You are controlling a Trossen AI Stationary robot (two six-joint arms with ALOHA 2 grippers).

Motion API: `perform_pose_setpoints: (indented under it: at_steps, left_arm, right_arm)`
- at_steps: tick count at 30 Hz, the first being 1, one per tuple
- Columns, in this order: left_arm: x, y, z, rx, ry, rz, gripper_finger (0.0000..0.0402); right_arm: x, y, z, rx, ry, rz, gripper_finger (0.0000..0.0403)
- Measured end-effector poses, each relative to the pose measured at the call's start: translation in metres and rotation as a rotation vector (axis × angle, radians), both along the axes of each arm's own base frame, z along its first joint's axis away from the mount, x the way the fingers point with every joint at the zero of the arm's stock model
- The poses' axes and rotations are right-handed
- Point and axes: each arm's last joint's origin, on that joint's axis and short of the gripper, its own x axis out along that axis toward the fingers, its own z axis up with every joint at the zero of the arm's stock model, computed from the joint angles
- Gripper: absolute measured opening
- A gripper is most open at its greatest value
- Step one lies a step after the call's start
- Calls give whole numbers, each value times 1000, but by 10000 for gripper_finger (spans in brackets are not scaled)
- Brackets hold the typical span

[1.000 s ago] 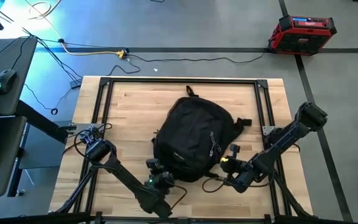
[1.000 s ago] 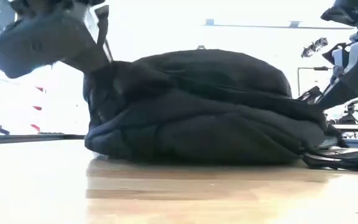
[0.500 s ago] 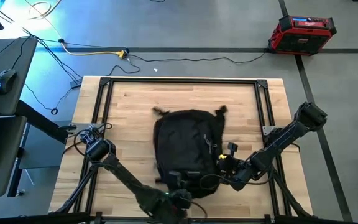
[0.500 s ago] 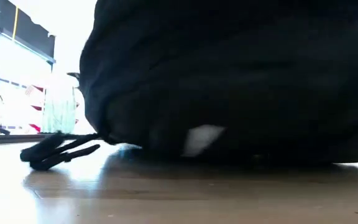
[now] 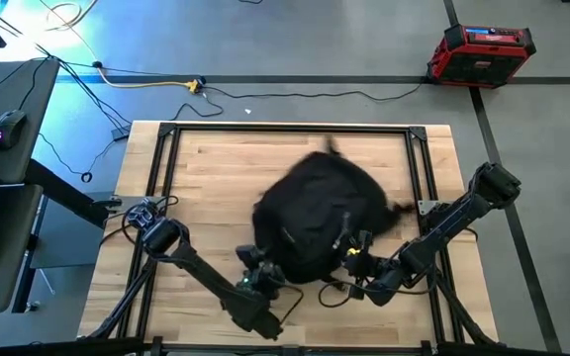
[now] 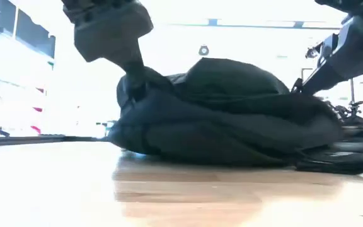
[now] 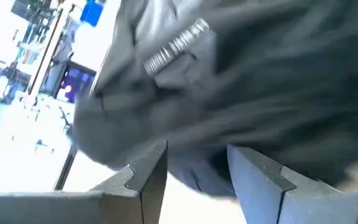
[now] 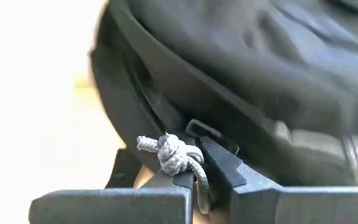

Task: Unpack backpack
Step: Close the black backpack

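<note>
The black backpack (image 5: 315, 213) lies on the wooden table, blurred in the high view, with a strap (image 6: 339, 165) trailing on the table at its right. My left gripper (image 5: 258, 269) is at its near left corner, high on that side in the low view (image 6: 133, 79). Its fingers stand apart with dark fabric (image 7: 197, 143) between and beyond them. My right gripper (image 5: 356, 259) is at the backpack's near right side, shut on a grey knotted zipper pull cord (image 8: 176, 155). My left gripper (image 7: 197, 165) has a bulge of the backpack's fabric between its parted fingers, and it comes in slanting down from the near left. Whether the fingers touch the fabric I cannot tell. My right gripper (image 8: 197, 171) pinches the grey cord just below its knot (image 8: 196, 182) between its two fingers. It comes in slanting down from the table's near right. The knot sits above the fingertips, against the backpack's zipper seam.
Black frame rails (image 5: 166, 158) run around the tabletop. Bare wood (image 5: 206, 168) lies to the far side and left of the backpack. A red case (image 5: 480, 54) stands on the floor at the far right, and a desk with a mouse (image 5: 3, 129) is at the left.
The backpack lurched toward the table's near edge, close up to the low camera, then swung back toward the middle, turning as it went. My left gripper went toward the near edge and right with it, then came back to the backpack's near left corner.
</note>
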Motion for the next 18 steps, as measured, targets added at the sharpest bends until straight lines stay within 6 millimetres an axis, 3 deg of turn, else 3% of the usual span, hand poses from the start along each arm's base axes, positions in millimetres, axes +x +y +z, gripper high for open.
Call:
perform_pose_setpoints:
  at_steps: [5, 10, 13, 18]
  left_arm:
    - [-1, -19, 21, -49, -103, -55, 154]
    - [19, -37, 36, -90, -360, -128, 154]
    - [38, -38, 31, -107, -364, -200, 155]
    - [70, -22, 12, -16, -270, -335, 155]
  right_arm:
    - [8, 0, 3, 20, -34, 20, 0]
    - [13, -5, 3, 16, -30, 13, 0]
    - [14, -5, 3, 29, -37, 15, 0]
    - [13, -2, 4, 42, -49, 28, 0]
